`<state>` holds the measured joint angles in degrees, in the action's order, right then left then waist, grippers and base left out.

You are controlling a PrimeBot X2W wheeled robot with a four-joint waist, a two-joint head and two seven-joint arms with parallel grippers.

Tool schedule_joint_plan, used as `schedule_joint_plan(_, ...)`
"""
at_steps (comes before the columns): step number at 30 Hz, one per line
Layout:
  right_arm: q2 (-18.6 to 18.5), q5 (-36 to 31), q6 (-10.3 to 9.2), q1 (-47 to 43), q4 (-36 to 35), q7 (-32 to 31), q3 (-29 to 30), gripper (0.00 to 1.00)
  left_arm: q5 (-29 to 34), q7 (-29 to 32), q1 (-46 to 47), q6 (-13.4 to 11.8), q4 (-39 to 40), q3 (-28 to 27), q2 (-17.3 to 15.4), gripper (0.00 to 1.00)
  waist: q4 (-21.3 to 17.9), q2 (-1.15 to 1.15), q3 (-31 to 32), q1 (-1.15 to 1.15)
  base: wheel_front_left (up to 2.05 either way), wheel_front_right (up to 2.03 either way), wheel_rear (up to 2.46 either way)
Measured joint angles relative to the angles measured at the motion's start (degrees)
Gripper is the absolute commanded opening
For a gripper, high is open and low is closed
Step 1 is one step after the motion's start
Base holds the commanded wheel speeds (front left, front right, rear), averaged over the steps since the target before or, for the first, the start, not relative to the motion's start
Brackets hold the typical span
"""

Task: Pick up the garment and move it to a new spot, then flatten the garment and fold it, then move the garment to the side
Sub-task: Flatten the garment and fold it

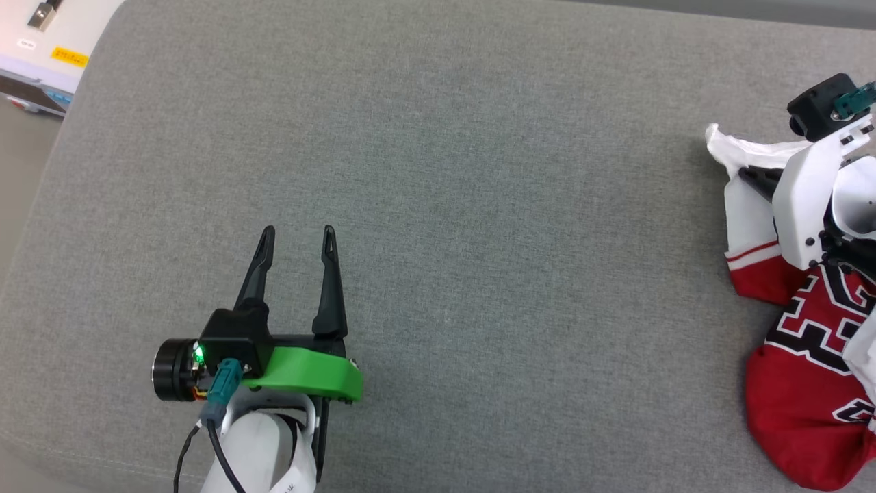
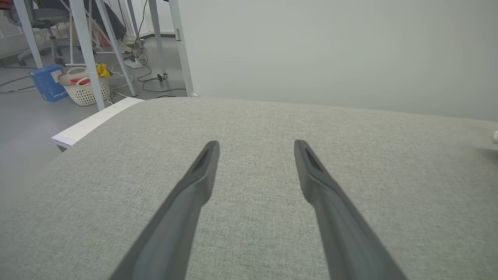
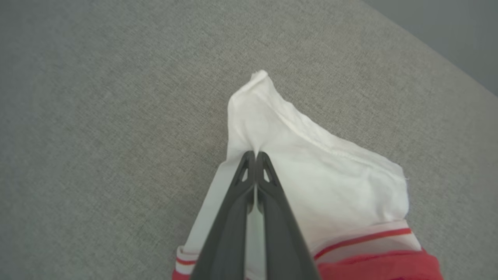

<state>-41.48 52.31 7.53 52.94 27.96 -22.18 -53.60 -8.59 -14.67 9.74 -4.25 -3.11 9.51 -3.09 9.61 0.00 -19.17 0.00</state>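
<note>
Lower left in the head view, the left gripper (image 1: 299,233) hangs over the grey cushion (image 1: 479,205), fingers spread wide, nothing between them. At the right edge the red jersey (image 1: 801,383) sits crumpled; the right gripper (image 3: 255,154), fingers pressed together, pinches its white sleeve (image 3: 311,163). Farther off, upper left in the left wrist view, a white basket (image 2: 83,91) stands on the floor (image 2: 23,128) beside a blue box (image 2: 46,82).

Beyond my grey fabric-covered desk (image 2: 249,128) I see a white woven basket (image 2: 86,92) beside a blue box (image 2: 46,82), white table legs (image 2: 87,50) and floor cables (image 2: 144,79).
</note>
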Motion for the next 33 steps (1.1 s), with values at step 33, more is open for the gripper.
schedule_joint_plan(33, 24.05, -7.60, 0.00, 1.37, -3.87, 1.52, -19.51, 0.00, -0.59, 0.00, -1.94, -0.49, 0.49, -0.10, 0.00, 1.00, 3.98, 0.00, -0.78, 0.00, 0.00, 0.00, 0.00)
